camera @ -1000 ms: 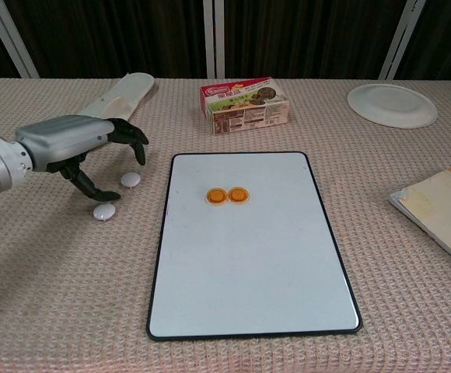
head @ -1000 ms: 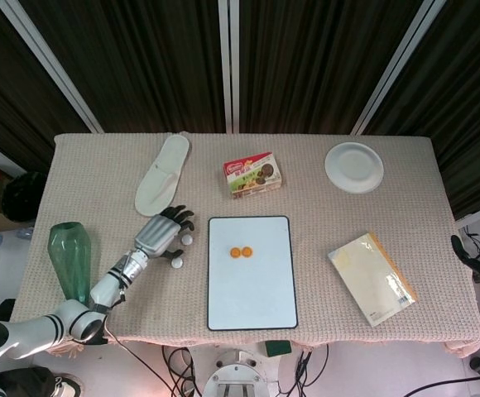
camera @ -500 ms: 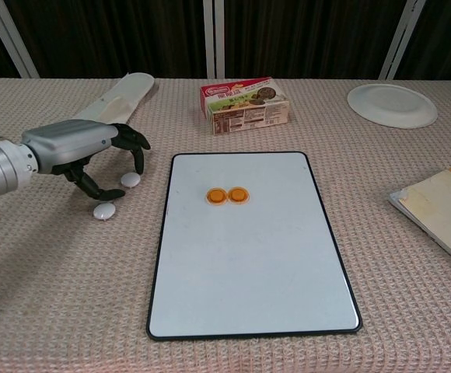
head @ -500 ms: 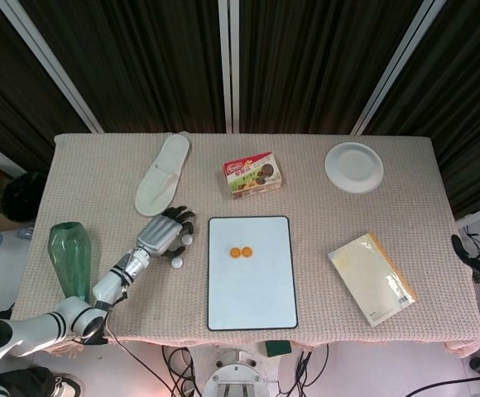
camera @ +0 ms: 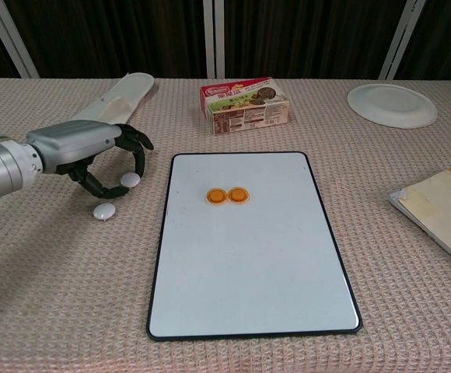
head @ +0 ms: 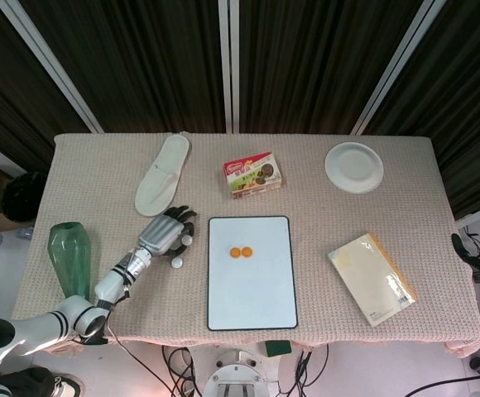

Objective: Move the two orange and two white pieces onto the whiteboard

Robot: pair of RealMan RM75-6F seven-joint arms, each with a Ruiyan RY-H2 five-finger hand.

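Left hand point(camera: 93, 148) hovers low over the cloth left of the whiteboard point(camera: 249, 295), fingers curled down around the far white piece point(camera: 131, 179). Thumb and a finger bracket it; can't tell if they actually pinch it yet, looks like not lifted. Near white piece point(camera: 104, 210) lies free on the cloth, just below-left of the fingertips, apart from the hand. Both orange pieces point(camera: 227, 196) sit side by side, touching, on the upper part of the whiteboard, so half the task looks done. Right hand point(head: 463, 248) only barely shows at the table's right edge in the head view; state unclear.

Step in hand, as I judge it: grasp the far white piece.
- Pieces are small, flat and smooth, and the woven cloth gives, so come at it from both sides low, not from above.
- Close slowly; a fast pinch may squirt it away or bump the near white piece.
- Lift clear of the whiteboard's dark rim before moving right.
- Set it down on bare board, away from the orange pair.
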